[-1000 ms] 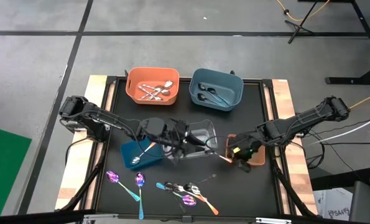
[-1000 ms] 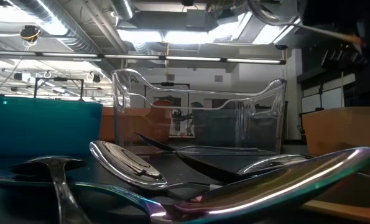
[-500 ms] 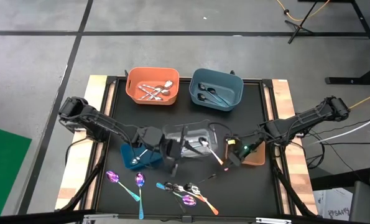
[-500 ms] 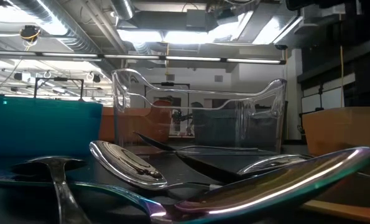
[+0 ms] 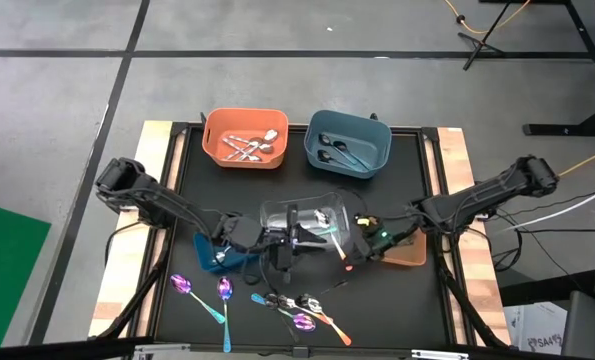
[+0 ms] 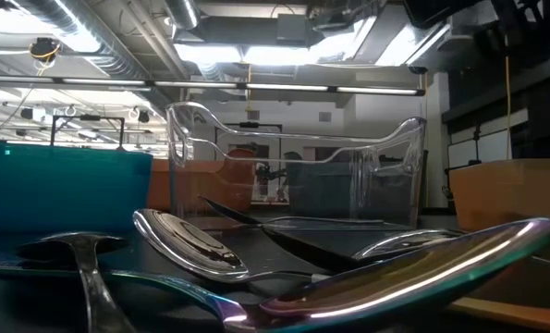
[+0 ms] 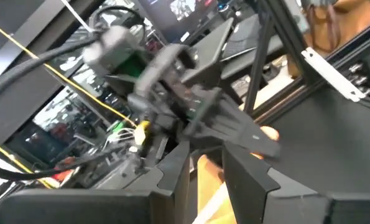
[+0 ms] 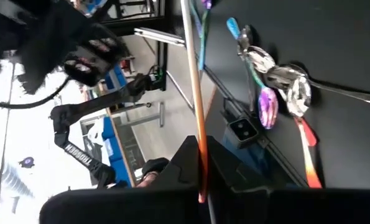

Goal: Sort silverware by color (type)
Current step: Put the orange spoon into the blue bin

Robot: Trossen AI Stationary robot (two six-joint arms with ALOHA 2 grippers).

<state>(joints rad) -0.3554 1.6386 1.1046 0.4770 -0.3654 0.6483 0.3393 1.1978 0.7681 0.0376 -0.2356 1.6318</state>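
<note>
We have an orange-handled utensil (image 5: 341, 247) pinched between the fingers of the right gripper (image 5: 358, 246), which hangs just right of the clear bin (image 5: 307, 222) at mid-table; in the right wrist view the thin handle (image 8: 197, 93) runs straight out from the closed fingers. We judge the step to be handing it to the left gripper on the way to its bin (we cannot tell which bin that is). To do it well, we should hold the handle level, bring it between the left gripper's fingers, and release only once they hold it.

The left gripper (image 5: 280, 243) sits close by, at the near-left side of the clear bin, beside the teal bin (image 5: 217, 256); whether its fingers are spread we cannot tell. It is probably there to take the utensil, since the two arms nearly meet.

Still unsorted near the table's front edge are two iridescent spoons (image 5: 201, 292) to the left and a mixed cluster (image 5: 299, 308) in the middle. Far back, the orange bin (image 5: 244, 137) holds silver pieces and the blue bin (image 5: 347, 142) dark ones.
</note>
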